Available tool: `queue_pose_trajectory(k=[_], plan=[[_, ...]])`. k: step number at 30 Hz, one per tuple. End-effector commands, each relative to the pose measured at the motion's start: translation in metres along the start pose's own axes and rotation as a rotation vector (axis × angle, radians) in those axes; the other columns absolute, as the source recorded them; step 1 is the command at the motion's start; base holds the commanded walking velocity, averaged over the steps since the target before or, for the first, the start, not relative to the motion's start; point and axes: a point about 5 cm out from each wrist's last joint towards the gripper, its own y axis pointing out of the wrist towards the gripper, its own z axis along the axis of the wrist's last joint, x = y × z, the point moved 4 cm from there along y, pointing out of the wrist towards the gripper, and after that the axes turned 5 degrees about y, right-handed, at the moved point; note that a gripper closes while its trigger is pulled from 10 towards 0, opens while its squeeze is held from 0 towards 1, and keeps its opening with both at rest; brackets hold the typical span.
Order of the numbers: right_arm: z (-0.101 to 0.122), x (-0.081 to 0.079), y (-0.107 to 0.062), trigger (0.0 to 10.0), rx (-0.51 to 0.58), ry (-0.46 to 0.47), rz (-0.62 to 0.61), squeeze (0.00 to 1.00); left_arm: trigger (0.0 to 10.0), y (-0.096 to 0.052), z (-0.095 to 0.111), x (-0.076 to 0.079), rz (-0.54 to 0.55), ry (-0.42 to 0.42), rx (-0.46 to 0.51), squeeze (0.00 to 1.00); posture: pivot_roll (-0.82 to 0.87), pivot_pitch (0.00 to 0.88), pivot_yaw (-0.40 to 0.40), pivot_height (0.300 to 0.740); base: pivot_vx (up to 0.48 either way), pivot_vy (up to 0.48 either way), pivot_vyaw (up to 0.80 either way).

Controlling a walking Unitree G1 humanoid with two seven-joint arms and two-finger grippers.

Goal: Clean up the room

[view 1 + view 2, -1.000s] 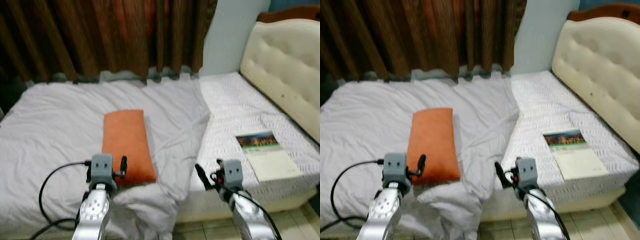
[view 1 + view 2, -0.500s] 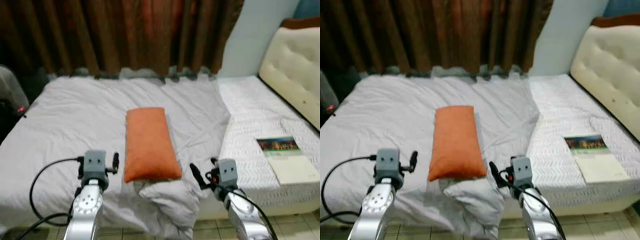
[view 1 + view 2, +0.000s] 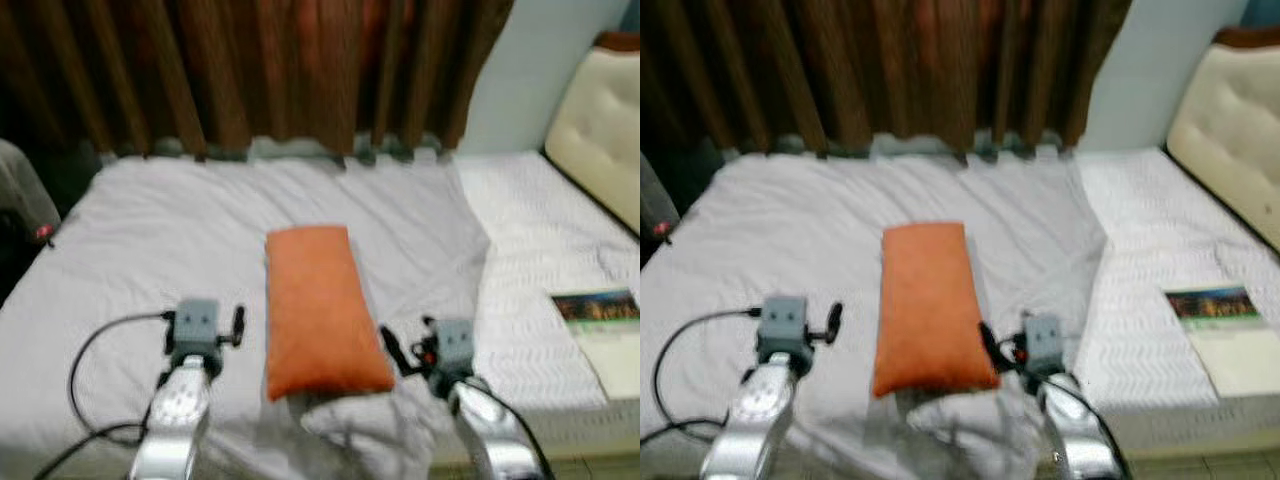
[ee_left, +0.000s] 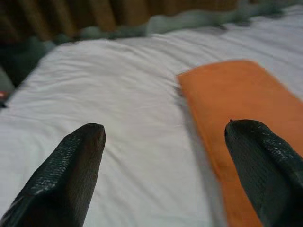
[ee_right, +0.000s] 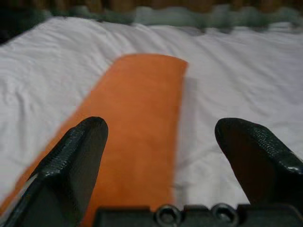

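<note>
Turning toward the orange pillow (image 3: 320, 310), the robot is bracketing it with left hand (image 4: 161, 179) and right hand (image 5: 161, 163) both open, readying a grasp.

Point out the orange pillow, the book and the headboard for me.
orange pillow (image 3: 320, 310), left eye view, middle of its top face.
book (image 3: 1225, 335), right eye view, centre of its cover.
headboard (image 3: 1230, 130), right eye view, its padded front.

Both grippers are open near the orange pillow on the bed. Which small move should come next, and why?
Probably move both grippers forward to close in on the orange pillow. The left gripper and right gripper are open on either side of its near end, not touching it, and it lies flat on the grey blanket.
</note>
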Motion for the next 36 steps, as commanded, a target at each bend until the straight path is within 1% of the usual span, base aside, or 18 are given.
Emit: queue_pose_trajectory(k=[1,9,11,16,18,19,20,21,23,24,25,26,27,28,30,34,35,36], plan=[[0.000,0.012,-0.003,10.0,-0.007,-0.015,-0.028,0.00,10.0,0.003,0.005,0.012,-0.039,-0.004,0.009,0.00,0.05,0.000,0.015,0.740,0.416,0.000,0.00],[0.000,0.014,-0.005,10.0,-0.003,-0.008,-0.035,0.00,10.0,0.005,0.004,0.014,-0.059,-0.008,0.005,0.00,0.05,0.000,0.017,0.740,0.420,0.120,0.00],[-0.001,0.022,-0.003,10.0,-0.023,0.019,-0.066,0.00,10.0,0.014,0.005,0.013,-0.064,-0.020,-0.003,0.00,0.04,0.000,0.016,0.740,0.442,0.000,0.00],[-0.004,0.027,-0.001,10.0,-0.063,-0.003,-0.082,0.00,10.0,0.021,0.006,0.015,-0.094,-0.035,-0.009,0.00,0.04,0.010,0.015,0.740,0.442,0.000,0.00],[-0.008,0.032,0.007,10.0,-0.137,0.061,-0.076,0.00,10.0,0.032,0.004,0.017,-0.129,-0.147,-0.063,0.00,0.04,0.094,0.022,0.740,0.219,0.000,0.00],[-0.008,0.032,0.007,10.0,-0.137,0.061,-0.076,0.00,10.0,0.032,0.004,0.017,-0.129,-0.147,-0.063,0.00,0.04,0.094,0.022,0.740,0.000,0.000,0.00],[-0.010,0.033,0.012,10.0,-0.169,0.138,-0.079,0.00,10.0,0.039,0.001,0.018,-0.146,-0.214,-0.095,0.00,0.04,0.109,0.019,0.740,0.000,0.000,0.00],[-0.012,0.034,0.016,10.0,-0.197,0.200,-0.082,0.00,10.0,0.045,-0.003,0.012,-0.129,-0.255,-0.134,0.00,0.04,0.159,0.011,0.740,0.000,0.000,0.00],[-0.016,0.034,0.022,10.0,-0.247,0.290,-0.079,0.00,10.0,0.053,-0.013,0.006,-0.152,-0.379,-0.213,0.00,0.03,0.232,0.004,0.740,0.000,0.000,0.00],[-0.016,0.032,0.024,10.0,-0.267,0.321,-0.065,0.00,10.0,0.055,-0.018,0.004,-0.172,-0.482,-0.256,0.00,0.03,0.284,-0.001,0.740,0.000,0.000,0.00],[-0.016,0.030,0.026,10.0,-0.278,0.340,-0.055,0.00,10.0,0.056,-0.021,0.003,-0.190,-0.556,-0.277,0.00,0.03,0.284,-0.001,0.740,0.000,0.000,0.00],[-0.011,0.028,0.030,10.0,-0.278,0.366,-0.037,0.00,10.0,0.056,-0.023,0.001,-0.217,-0.609,-0.302,0.00,0.02,0.360,-0.012,0.740,0.000,0.000,0.00],[-0.011,0.028,0.030,10.0,-0.278,0.366,-0.037,0.00,10.0,0.056,-0.023,0.001,-0.217,-0.609,-0.302,0.00,0.02,0.360,-0.012,0.740,0.000,0.000,0.00],[-0.007,0.025,0.032,10.0,-0.274,0.367,-0.013,0.00,10.0,0.057,-0.020,0.001,-0.246,-0.650,-0.298,0.00,0.01,0.399,-0.012,0.740,0.000,0.000,0.00],[0.009,0.023,0.042,10.0,-0.233,0.458,0.014,0.00,10.0,0.058,-0.012,0.006,-0.326,-0.781,-0.285,0.00,0.01,0.509,-0.019,0.740,0.000,0.000,0.00],[0.019,0.022,0.047,10.0,-0.204,0.510,0.032,0.00,10.0,0.060,-0.007,0.010,-0.366,-0.801,-0.278,0.00,0.01,0.546,-0.017,0.740,0.000,0.000,0.00],[0.029,0.017,0.053,10.0,-0.176,0.558,0.062,0.00,10.0,0.063,-0.001,0.016,-0.396,-0.819,-0.270,0.00,0.00,0.586,-0.017,0.740,0.000,0.000,0.00],[0.033,0.014,0.055,10.0,-0.171,0.566,0.083,0.00,10.0,0.064,0.002,0.017,-0.405,-0.835,-0.265,0.00,0.00,0.602,-0.016,0.740,0.000,0.000,0.00]])
